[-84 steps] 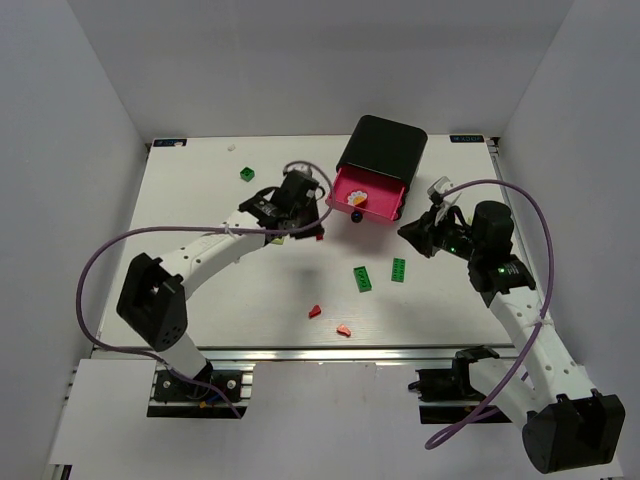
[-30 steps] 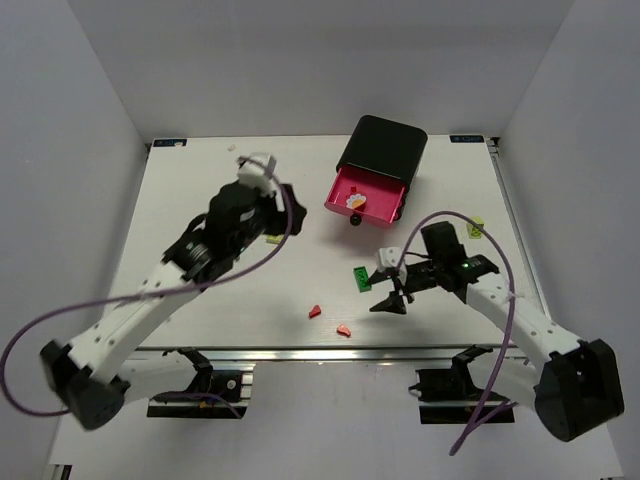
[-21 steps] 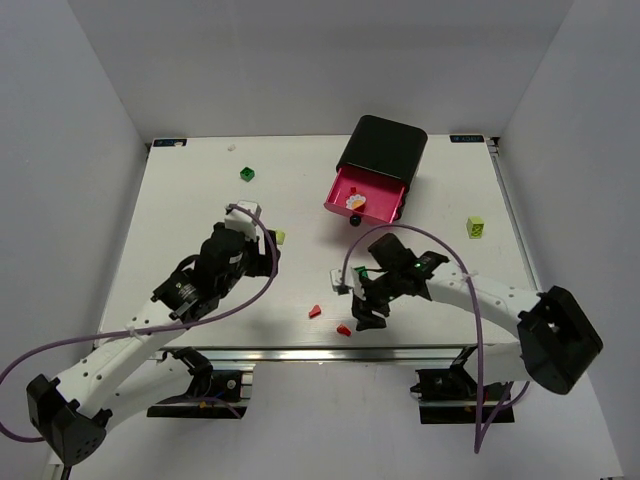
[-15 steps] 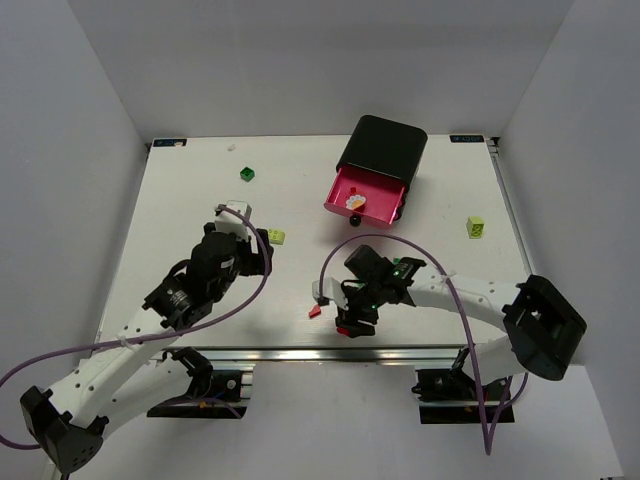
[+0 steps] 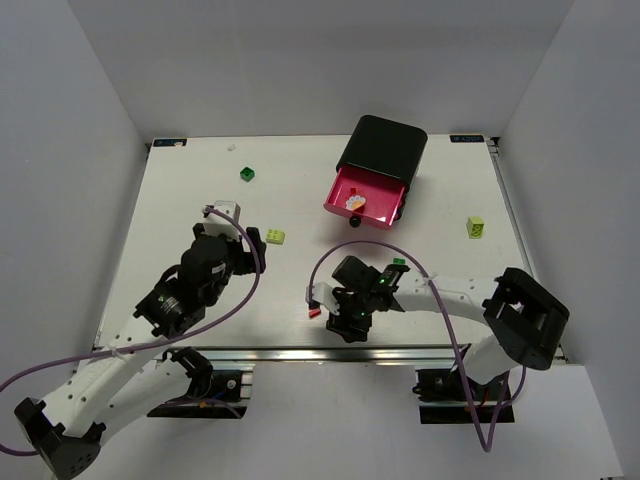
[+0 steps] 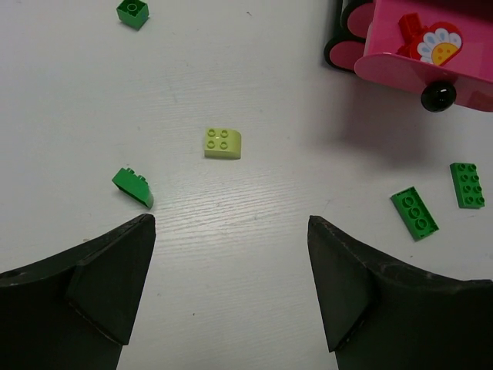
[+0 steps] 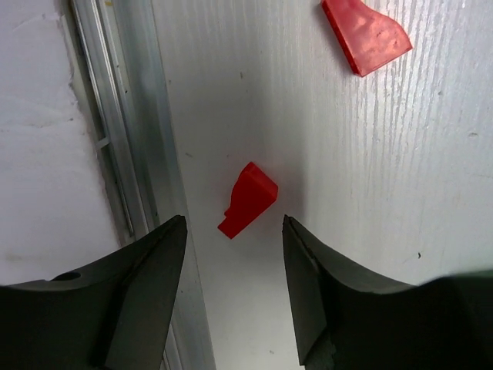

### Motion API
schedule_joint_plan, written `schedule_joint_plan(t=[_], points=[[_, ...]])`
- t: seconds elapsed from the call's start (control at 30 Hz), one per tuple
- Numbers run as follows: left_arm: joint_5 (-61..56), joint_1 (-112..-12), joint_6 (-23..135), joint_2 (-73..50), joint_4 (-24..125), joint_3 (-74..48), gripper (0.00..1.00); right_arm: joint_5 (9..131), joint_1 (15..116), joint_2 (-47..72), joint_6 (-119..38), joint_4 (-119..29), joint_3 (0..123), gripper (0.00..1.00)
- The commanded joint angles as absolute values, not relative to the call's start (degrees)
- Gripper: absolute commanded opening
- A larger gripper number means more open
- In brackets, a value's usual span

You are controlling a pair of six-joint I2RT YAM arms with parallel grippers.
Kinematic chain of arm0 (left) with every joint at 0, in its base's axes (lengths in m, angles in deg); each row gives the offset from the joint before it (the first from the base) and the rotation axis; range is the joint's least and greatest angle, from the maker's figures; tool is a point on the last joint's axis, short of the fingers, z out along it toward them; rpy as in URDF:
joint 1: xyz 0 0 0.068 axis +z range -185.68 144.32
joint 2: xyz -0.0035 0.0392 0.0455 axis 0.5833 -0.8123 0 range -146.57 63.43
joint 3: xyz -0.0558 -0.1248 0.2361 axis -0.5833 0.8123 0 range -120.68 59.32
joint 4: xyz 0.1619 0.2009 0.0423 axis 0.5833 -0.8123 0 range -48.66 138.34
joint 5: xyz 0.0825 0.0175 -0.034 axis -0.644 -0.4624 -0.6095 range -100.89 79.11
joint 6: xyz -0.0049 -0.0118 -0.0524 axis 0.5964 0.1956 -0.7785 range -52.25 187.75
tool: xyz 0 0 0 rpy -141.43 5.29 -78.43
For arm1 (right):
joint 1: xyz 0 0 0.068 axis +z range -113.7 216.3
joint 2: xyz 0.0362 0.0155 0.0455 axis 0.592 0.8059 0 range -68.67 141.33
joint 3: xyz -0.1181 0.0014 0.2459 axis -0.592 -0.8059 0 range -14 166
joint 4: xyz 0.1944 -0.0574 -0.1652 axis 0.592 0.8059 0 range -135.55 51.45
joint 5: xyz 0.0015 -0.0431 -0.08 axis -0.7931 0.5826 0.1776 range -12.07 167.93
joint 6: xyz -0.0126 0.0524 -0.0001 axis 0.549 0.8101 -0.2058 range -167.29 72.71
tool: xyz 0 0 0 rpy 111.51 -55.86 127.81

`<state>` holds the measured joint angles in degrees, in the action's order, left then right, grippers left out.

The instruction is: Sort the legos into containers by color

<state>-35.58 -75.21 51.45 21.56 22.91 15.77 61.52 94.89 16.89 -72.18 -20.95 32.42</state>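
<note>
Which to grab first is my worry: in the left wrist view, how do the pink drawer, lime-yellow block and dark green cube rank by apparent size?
1. Magenta-pink plastic drawer, clearly largest, though cropped.
2. Lime-yellow studded block.
3. Dark green studded cube: looks slightly smaller, but farther off, so unsure.

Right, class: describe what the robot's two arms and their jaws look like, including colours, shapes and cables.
Both the left arm and the right arm have white tubular links joined by chunky black joint housings. A thin purple cable loops along each. The jaws are dark, broad and wedge-shaped.
</note>
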Motion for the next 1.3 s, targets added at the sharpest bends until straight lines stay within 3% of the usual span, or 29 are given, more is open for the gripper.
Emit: schedule_joint_plan(t=[0.0,0.27,0.37,0.53,0.8,1.0,1.27], points=[[-36.6,-75.1,51.9,22.2,23.1,15.6,0.9,62.8,95.6,18.8,-68.7,-24.0,33.9,0.58],[-37.3,-75.1,51.9,23.1,23.2,15.7,0.9,66.1,97.2,21.1,-67.3,-25.4,34.6,0.44],[-37.3,-75.1,51.9,23.5,23.4,15.9,0.9,67.8,97.6,21.3,-67.3,-25.9,34.5,0.33],[-36.4,-75.1,52.1,24.2,23.8,16.3,0.9,71.3,97.7,21.6,-68.3,-25.6,34.5,0.0],[-25.4,-75.1,54.1,22.5,26.1,16.9,0.91,76.8,94.8,13.3,-72.5,-24.5,37.4,0.0],[-17.9,-75.8,54.7,17.8,27.0,16.5,0.92,77.7,85.6,6.4,-74.0,-22.1,44.4,0.0],[-8.9,-75.8,46.8,1.6,21.7,11.7,0.92,85.5,71.9,8.3,-73.9,-28.1,53.8,0.0]])
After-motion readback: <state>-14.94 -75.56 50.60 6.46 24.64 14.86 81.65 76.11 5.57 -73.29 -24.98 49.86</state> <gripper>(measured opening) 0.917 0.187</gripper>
